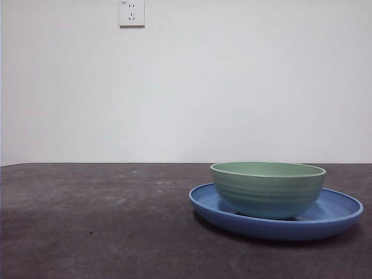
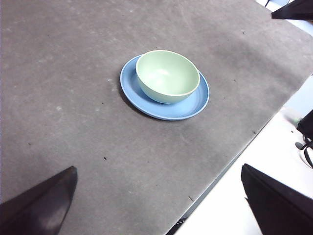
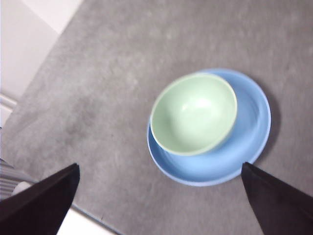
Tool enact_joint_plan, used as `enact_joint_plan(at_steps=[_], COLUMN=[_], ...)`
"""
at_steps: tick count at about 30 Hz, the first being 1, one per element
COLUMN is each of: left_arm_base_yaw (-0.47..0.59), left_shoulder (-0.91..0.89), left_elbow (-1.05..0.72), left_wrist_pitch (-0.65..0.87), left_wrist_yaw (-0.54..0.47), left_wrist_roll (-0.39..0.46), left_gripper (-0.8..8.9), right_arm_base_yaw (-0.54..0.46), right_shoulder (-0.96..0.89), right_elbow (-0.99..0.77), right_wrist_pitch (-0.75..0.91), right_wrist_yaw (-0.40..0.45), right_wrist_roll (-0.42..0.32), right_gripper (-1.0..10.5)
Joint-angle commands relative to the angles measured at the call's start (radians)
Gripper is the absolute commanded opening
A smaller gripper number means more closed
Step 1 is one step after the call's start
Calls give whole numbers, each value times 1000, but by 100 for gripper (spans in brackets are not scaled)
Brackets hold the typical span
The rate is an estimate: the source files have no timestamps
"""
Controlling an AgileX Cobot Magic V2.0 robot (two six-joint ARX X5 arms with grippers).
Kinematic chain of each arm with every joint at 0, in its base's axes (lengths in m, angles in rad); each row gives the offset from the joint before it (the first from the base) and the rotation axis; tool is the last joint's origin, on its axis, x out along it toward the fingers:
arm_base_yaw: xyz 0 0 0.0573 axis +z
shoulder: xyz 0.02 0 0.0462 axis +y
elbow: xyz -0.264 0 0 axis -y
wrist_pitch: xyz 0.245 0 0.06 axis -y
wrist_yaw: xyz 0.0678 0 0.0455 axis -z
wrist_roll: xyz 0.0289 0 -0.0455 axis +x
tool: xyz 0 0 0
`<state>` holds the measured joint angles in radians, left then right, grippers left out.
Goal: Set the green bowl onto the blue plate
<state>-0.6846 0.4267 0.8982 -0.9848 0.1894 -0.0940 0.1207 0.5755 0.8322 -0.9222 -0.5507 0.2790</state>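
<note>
The left end effector hangs high above the bench with its two black jaws spread wide and nothing between them. The right end effector is also wide and empty, above the dishes. I judge only the left stands still, while the right is coming in to the dishes.

The pale mint-green glossy round bowl sits upright on the wide shallow glossy blue plate, in the lower right of the front view. It does not rest in the middle: in the right wrist view the bowl reaches one side of the plate's rim, while a broad blue crescent stays bare on the other side.

I count one bowl, one plate, both on the dark grey matte bench, and one white wall socket at the upper left.
</note>
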Motion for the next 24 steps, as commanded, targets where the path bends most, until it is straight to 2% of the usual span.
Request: enact_joint_plan(at_steps=[1, 7, 16, 19, 24], left_arm_base_yaw=[-5, -5, -5, -5, -5], left_shoulder=[4, 4, 4, 4, 4], left_elbow=[4, 4, 4, 4, 4], left_wrist_pitch=[5, 2, -14, -16, -16], left_wrist_yaw=[5, 5, 5, 5, 5], left_wrist_roll=[27, 30, 31, 31, 31], left_gripper=[566, 566, 566, 566, 566], right_arm_base_yaw=[1, 0, -32, -65, -118], right_shoulder=[69, 238, 483, 552, 651], right_elbow=[17, 17, 17, 17, 17], right_wrist_pitch=[-15, 15, 166, 201, 248], right_wrist_yaw=[10, 60, 62, 62, 61], right_wrist_roll=[31, 14, -7, -17, -39], right_gripper=[607, 607, 604, 512, 480])
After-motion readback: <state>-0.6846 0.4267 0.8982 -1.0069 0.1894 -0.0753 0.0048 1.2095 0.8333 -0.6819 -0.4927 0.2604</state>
